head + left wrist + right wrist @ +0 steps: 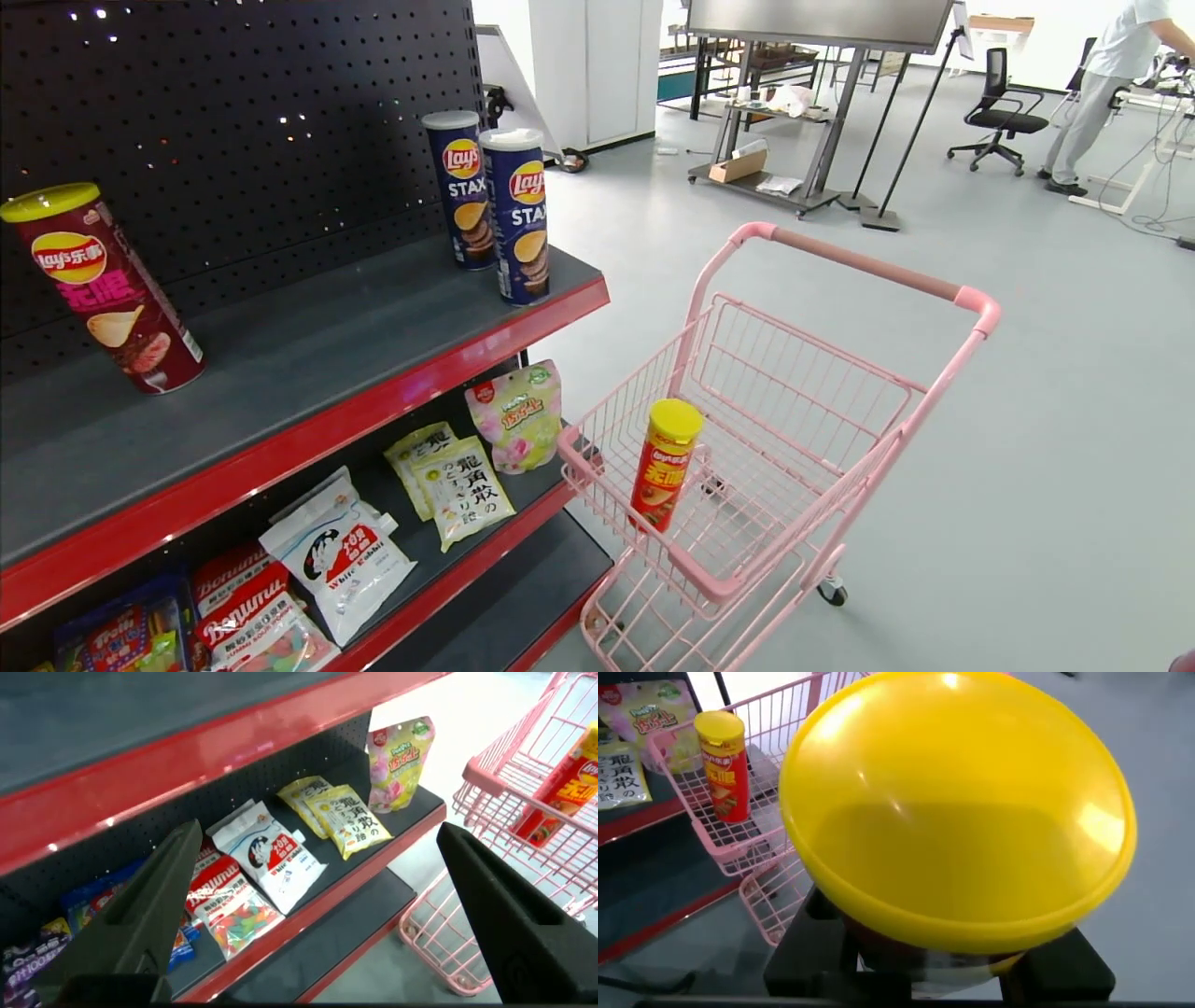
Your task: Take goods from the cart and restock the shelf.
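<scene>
Left pincer gapes, empty. Right pincer clasps a yellow-lidded can; second can upright in cart, 5 o'clock.

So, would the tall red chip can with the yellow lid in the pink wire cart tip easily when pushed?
Probably: the tall red chip can stands upright and narrow, so a push near its yellow lid may topple it. Once down, its round body would likely roll.

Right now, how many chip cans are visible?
5: two blue cans and a maroon can on the top shelf, a red can in the pink cart, a yellow-lidded can in the right gripper.
</scene>
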You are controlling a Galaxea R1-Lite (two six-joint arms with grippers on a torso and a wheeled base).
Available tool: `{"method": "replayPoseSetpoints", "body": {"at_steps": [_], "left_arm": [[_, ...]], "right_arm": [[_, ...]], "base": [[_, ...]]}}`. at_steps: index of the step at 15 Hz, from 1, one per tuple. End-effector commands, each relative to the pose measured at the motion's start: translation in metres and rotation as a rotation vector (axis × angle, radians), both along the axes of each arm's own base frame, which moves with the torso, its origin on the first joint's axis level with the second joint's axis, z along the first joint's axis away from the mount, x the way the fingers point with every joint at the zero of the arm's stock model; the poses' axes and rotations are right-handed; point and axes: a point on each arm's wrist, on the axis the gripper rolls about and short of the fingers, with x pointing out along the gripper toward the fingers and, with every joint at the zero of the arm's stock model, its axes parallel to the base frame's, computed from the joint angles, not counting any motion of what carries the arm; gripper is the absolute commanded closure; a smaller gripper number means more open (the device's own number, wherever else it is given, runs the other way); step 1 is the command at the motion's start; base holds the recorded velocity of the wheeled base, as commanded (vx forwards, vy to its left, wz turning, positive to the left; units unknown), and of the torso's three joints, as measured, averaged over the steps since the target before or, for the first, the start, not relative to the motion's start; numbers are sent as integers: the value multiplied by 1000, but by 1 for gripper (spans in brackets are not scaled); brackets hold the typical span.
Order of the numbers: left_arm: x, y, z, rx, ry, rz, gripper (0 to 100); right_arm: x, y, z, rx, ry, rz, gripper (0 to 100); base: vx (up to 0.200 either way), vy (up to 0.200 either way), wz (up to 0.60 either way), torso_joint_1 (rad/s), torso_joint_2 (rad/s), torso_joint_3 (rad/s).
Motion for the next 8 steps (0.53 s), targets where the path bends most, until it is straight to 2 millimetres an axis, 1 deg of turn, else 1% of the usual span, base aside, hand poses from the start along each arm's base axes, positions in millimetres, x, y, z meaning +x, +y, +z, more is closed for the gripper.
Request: {"method": "replayPoseSetpoints", "body": {"at_steps": [1, 4, 8], "left_arm": [[0, 0, 0, 0, 0, 0, 0], [0, 0, 0, -2, 2, 1, 0], [0, 0, 0, -2, 2, 1, 0]], "right_arm": [[4, 0, -4, -2, 31, 1, 100], [5, 0, -9, -3, 51, 1, 100], [11, 0, -9, -4, 76, 1, 100]], "base": [[0, 0, 0, 188, -481, -286], [0, 0, 0, 173, -421, -246], [0, 0, 0, 162, -388, -226]]}}
